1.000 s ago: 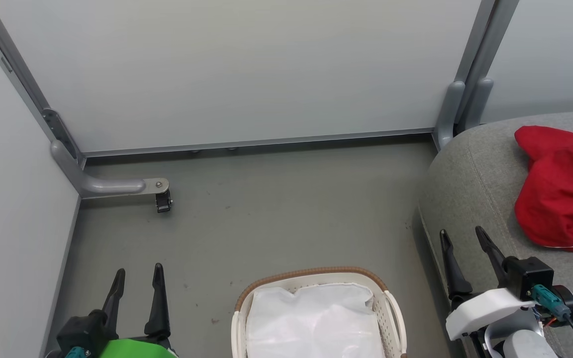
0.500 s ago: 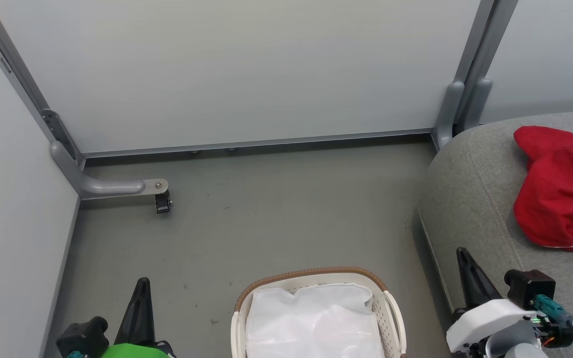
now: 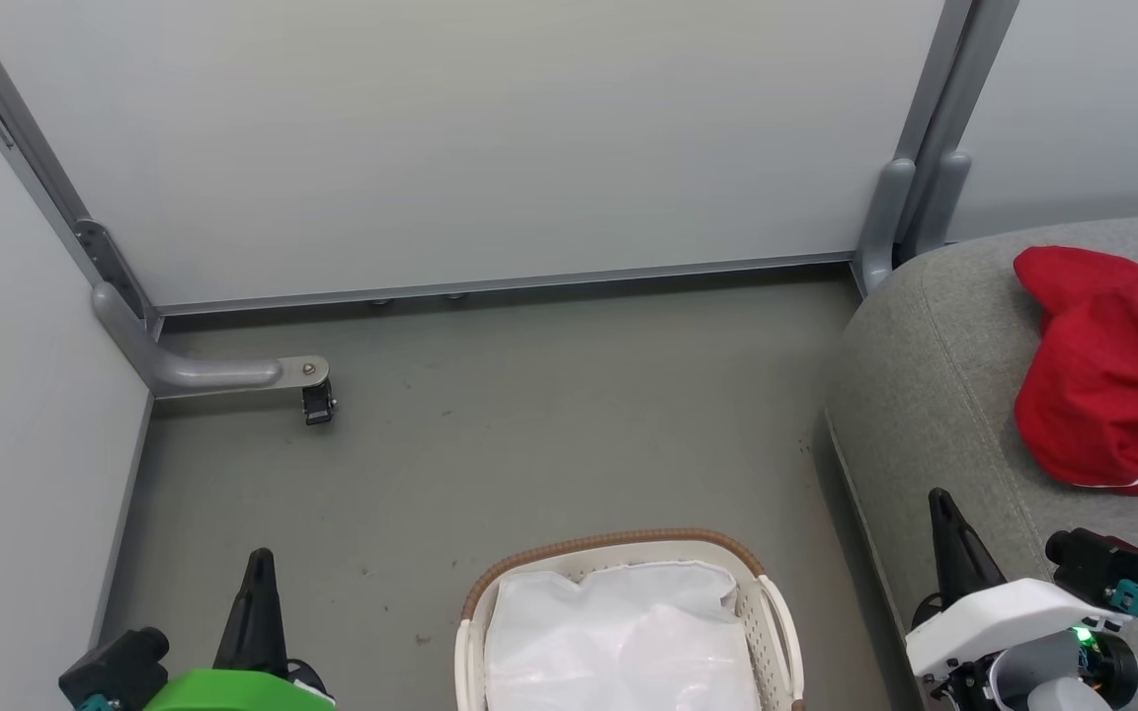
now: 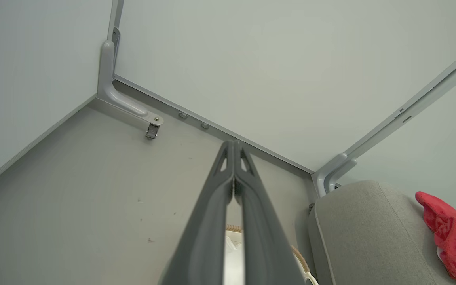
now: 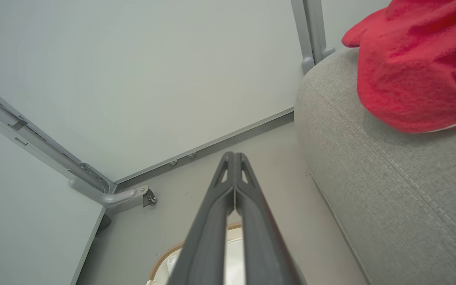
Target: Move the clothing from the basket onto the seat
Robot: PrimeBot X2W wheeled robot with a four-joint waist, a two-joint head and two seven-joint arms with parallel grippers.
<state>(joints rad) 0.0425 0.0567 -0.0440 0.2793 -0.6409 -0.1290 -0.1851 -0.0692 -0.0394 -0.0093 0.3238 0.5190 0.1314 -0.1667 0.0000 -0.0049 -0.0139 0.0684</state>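
1. Partition foot (image 3: pixel 223 373): at 9 o'clock in the head view. This grey metal bracket runs out from the corner of the pale partition walls (image 3: pixel 490 138). It has a small black caster at its end and stands on the grey floor (image 3: pixel 529 425).

2. Left gripper (image 3: pixel 258 561): at 7 o'clock in the head view, over bare floor and well apart from the partition foot. The left wrist view shows its two dark fingers pressed together at the tips, with nothing held between them.

3. Basket (image 3: pixel 618 540): at 6 o'clock, standing on the floor and cut off by the bottom edge of the view. Its brown woven-look rim faces 12 o'clock. A crumpled white liner (image 3: pixel 618 632) covers the visible interior.

4. Right gripper (image 3: pixel 942 504): at 5 o'clock, over the rounded edge of the seat nearest the basket. The right wrist view shows both fingers closed against each other, tips meeting, gripping nothing.

5. Seat (image 3: pixel 925 375): from 3 to 5 o'clock. This large grey upholstered cushion has a stitched seam running along its edge.

6. Clothing (image 3: pixel 1112 385): at 3 o'clock. This red heap lies on top of the seat, with a thin white edge showing at its lower margin. It is well apart from the basket and clear of the right gripper, lying toward 1 o'clock from it. Whether the heap is one garment or two cannot be determined.
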